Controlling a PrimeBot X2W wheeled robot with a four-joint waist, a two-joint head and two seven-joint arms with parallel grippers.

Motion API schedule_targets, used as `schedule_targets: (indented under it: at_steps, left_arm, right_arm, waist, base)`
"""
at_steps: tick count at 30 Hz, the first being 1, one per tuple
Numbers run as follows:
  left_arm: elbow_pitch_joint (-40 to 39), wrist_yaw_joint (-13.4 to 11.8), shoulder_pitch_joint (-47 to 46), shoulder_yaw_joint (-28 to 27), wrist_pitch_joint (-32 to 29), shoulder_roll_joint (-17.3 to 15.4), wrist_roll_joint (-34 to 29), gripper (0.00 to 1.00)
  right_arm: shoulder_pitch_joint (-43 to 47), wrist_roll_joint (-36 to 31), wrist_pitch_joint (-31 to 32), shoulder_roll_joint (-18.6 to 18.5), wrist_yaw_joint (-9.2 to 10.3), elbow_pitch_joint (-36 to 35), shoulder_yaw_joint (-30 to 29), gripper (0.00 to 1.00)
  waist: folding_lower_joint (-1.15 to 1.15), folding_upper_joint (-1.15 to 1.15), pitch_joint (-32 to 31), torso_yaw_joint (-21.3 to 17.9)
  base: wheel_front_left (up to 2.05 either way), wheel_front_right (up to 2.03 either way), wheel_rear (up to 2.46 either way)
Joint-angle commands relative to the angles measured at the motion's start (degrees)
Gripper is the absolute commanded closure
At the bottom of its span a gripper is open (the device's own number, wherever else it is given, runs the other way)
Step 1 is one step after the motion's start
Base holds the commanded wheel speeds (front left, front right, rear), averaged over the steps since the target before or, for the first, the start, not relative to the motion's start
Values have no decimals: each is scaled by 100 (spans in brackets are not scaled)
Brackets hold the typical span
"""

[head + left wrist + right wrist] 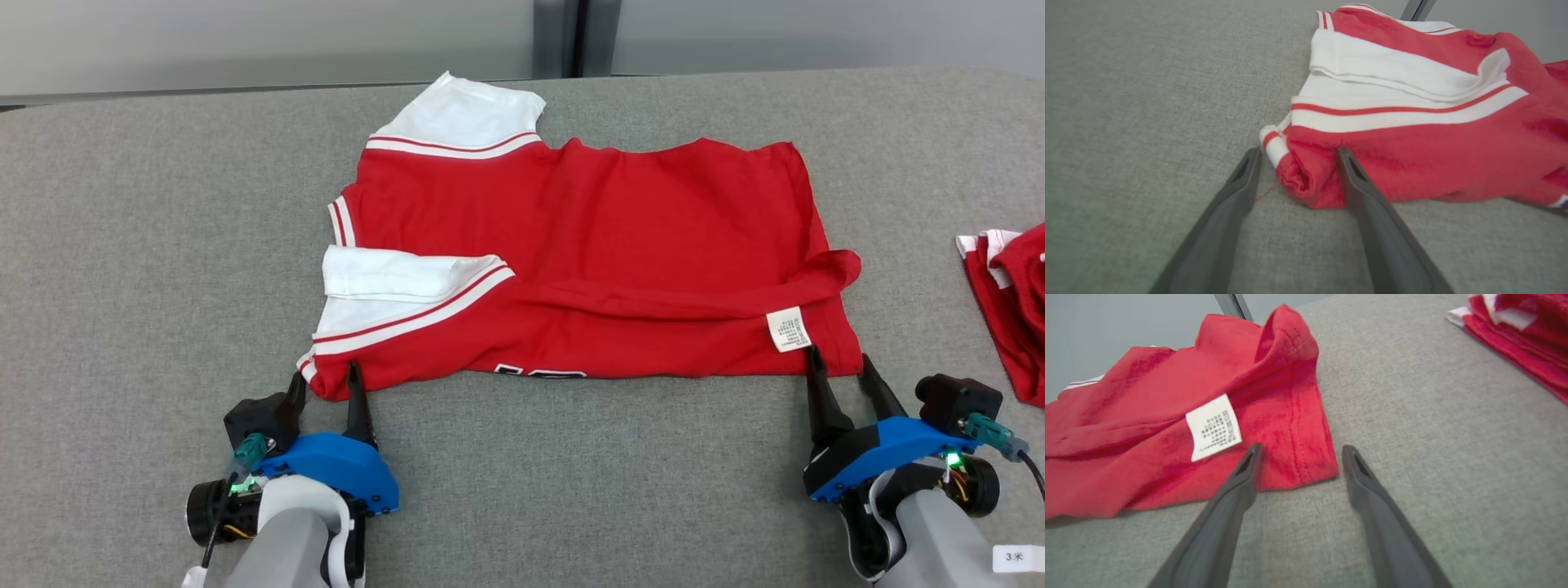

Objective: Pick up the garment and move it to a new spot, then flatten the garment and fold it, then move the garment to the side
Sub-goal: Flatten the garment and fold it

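The garment [588,261] is a red shirt with white, red-striped sleeves, lying folded lengthwise on the grey table, sleeves at the left, hem at the right. A white care label [788,329] shows near its front right corner. My left gripper [325,377] stands open at the garment's front left corner [1302,179], which lies loose on the cloth between the spread fingers. My right gripper [841,363] stands open at the front right corner [1306,465]; that hem corner lies flat between its fingers, held by neither.
A second red and white garment [1012,302] lies bunched at the table's right edge, also in the right wrist view [1519,339]. The grey table [163,269] ends at a pale wall behind. A small white tag [1016,558] sits at the lower right.
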State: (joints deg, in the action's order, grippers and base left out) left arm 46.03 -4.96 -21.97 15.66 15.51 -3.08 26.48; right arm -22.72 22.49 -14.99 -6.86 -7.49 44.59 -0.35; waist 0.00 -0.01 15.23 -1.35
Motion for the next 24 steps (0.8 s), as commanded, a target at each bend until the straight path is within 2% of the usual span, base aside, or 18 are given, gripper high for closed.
schedule_targets:
  at_steps: [1, 3, 4, 5, 6, 13, 17, 24]
  left_arm:
    - [204, 81, 28, 98, -72, 36, 121, 60]
    - [403, 153, -34, 242, -86, 55, 264, 100]
    - [481, 188, -39, 312, -87, 54, 355, 100]
    - [531, 194, -71, 356, -88, 46, 399, 100]
    - [563, 206, -97, 397, -92, 44, 435, 100]
    - [-47, 43, 144, 15, -44, 22, 284, 100]
    - [-470, 81, 522, -357, -37, 5, 2, 100]
    - [-816, 230, 1378, -640, -36, -2, -347, 100]
  right_arm:
    - [-67, 10, -25, 8, -1, 31, 49, 0]
    - [-96, 38, -21, -1, -1, 107, 128, 0]
    - [-118, 49, -19, -15, -1, 141, 163, 37]
    - [-138, 73, -9, -24, -1, 159, 182, 93]
    - [-138, 87, -9, -30, -1, 179, 200, 100]
    - [130, 215, -17, -141, -1, -35, -195, 100]
    - [428, 270, -23, -131, 0, -120, -364, 100]
    - [1189, 411, -28, -46, 1, -330, -414, 100]
  waist:
    - [0, 1, 20, -5]
    - [0, 1, 52, -13]
    - [0, 1, 62, -15]
    - [0, 1, 72, -16]
    - [0, 1, 77, -16]
    - [0, 1, -161, 19]
    - [0, 1, -427, 71]
    - [0, 1, -1069, 201]
  base:
    - [0, 0, 0]
    - [0, 0, 0]
    - [0, 0, 0]
    - [0, 0, 0]
    - [0, 0, 0]
    - [0, 0, 0]
    - [0, 0, 0]
    - [0, 0, 0]
